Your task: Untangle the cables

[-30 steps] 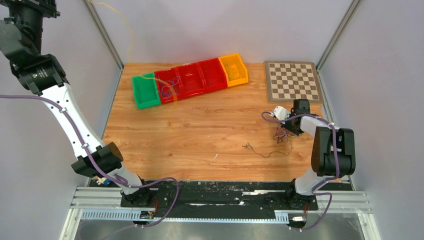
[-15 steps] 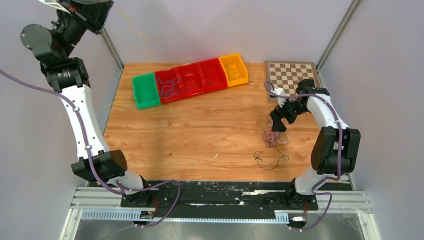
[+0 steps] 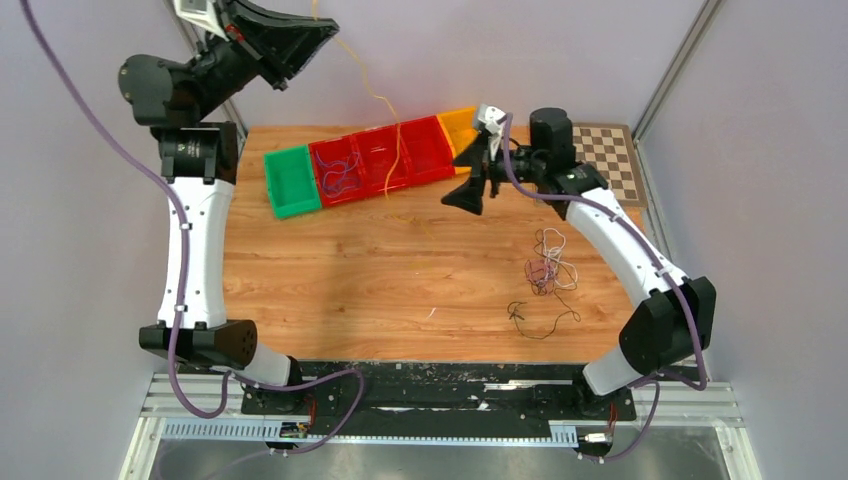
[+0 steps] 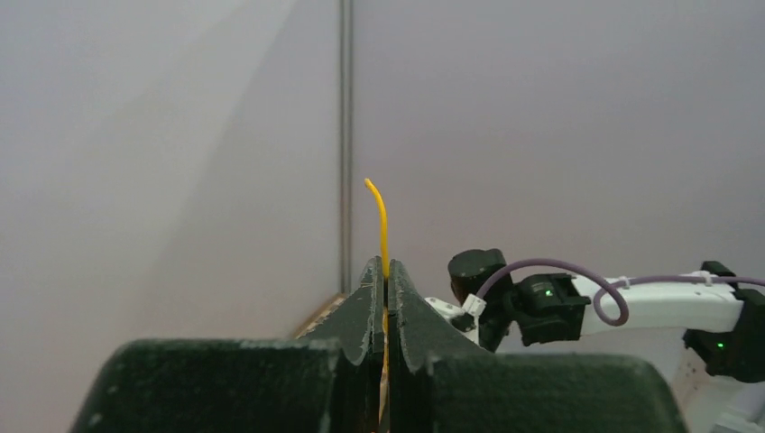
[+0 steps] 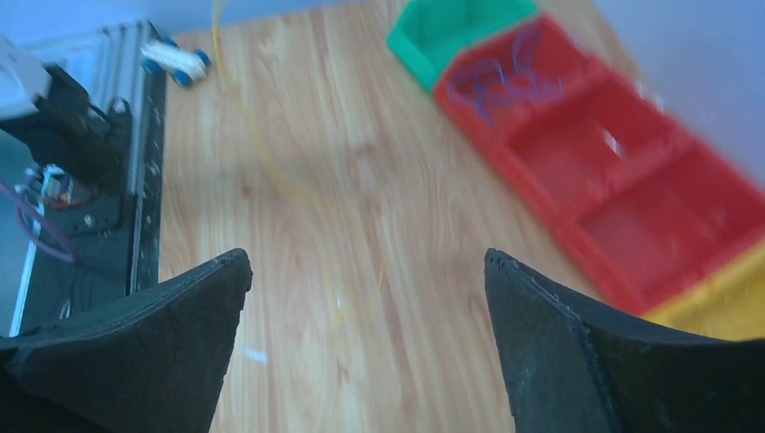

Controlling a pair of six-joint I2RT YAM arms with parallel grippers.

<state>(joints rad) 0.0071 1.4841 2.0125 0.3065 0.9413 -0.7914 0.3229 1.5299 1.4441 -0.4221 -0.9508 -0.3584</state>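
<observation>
Yellow cable (image 4: 382, 216) hangs pinched in raised left pincer (image 3: 325, 30); right pincer (image 5: 365, 271) spread.

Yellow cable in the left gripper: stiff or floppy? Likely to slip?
Probably floppy: the yellow cable hangs from the left gripper in a slack wavy line down toward the table. Likely very light, being so thin. Could slip: only pinched between shut jaws.

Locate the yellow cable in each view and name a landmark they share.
Top external: yellow cable hangs from the left tool at top, passing down in front of the red bins.
Left wrist: centre, pinched in the shut left tool, tip standing up.
Right wrist: upper left, a thin line over the table.
Landmark: green bin, top and right wrist only.
</observation>
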